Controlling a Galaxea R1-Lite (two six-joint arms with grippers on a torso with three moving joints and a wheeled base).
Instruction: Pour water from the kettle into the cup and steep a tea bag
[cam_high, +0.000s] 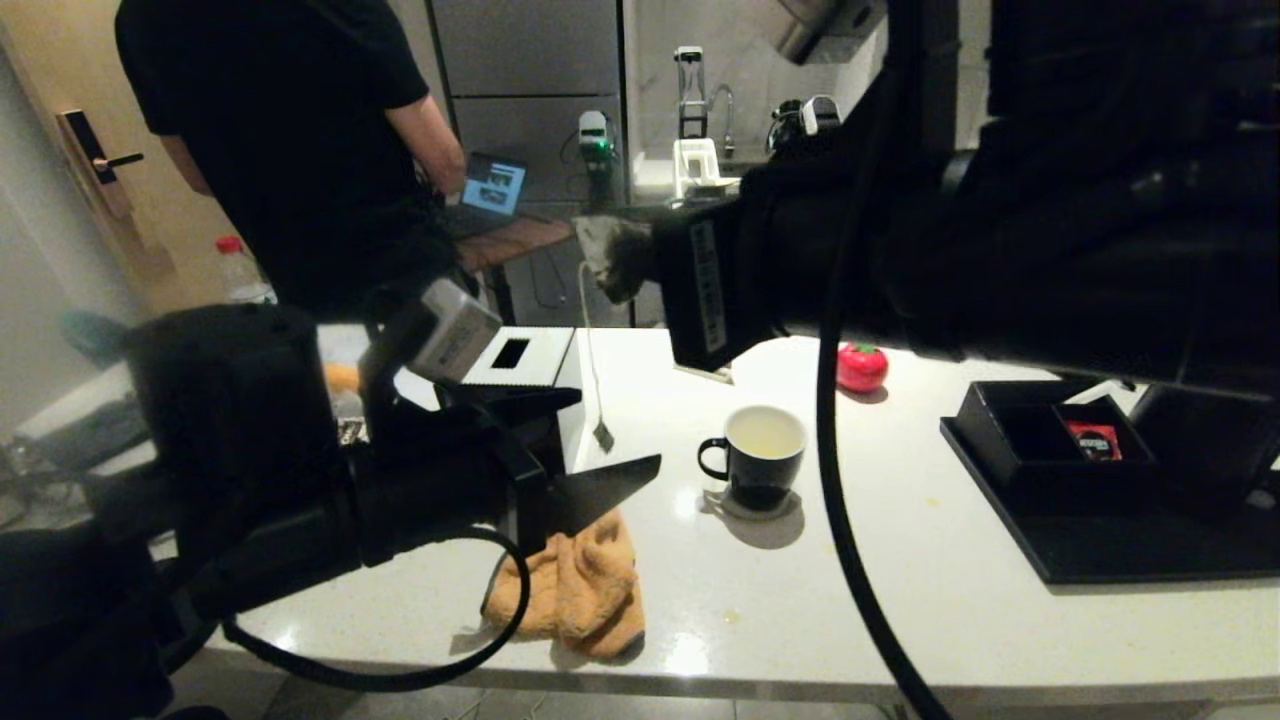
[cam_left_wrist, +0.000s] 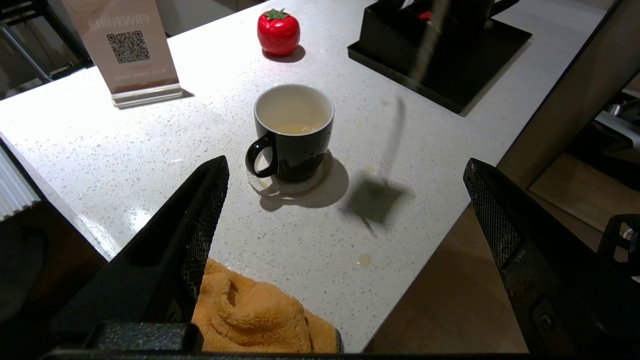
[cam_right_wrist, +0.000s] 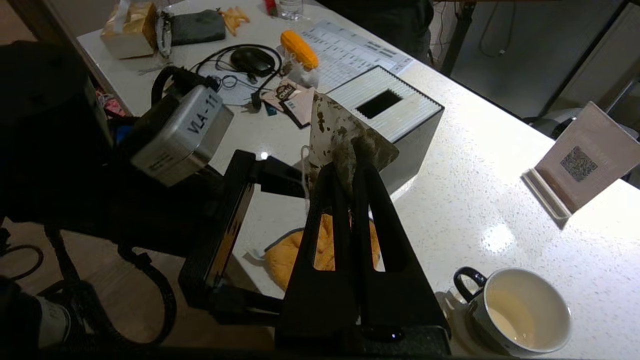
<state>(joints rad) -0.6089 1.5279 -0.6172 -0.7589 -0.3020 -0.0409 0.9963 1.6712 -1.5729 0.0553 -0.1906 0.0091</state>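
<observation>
Your right gripper (cam_right_wrist: 350, 150) is held up in the air above the white counter (cam_high: 900, 560), its fingers pinched together on the tea bag (cam_right_wrist: 345, 135), a wet, speckled pouch sticking out past the tips. From the pouch a thin string (cam_high: 590, 340) hangs down to a small dark tag (cam_high: 603, 434) that dangles above the counter, left of the cup (cam_high: 760, 455). The cup stands upright on the counter with its handle toward the robot's left, and a little pale yellowish water (cam_left_wrist: 295, 128) lies in its white bottom. Your left gripper (cam_left_wrist: 345, 210) hovers well up at the near left of the counter, jaws spread wide and holding nothing, well above an orange cloth (cam_high: 580, 585). Beyond the cup you see a red tomato-shaped thing (cam_high: 861, 366); to its right, a black tray (cam_high: 1100, 550) with a red sachet (cam_high: 1092, 440). The kettle does not show clearly.
</observation>
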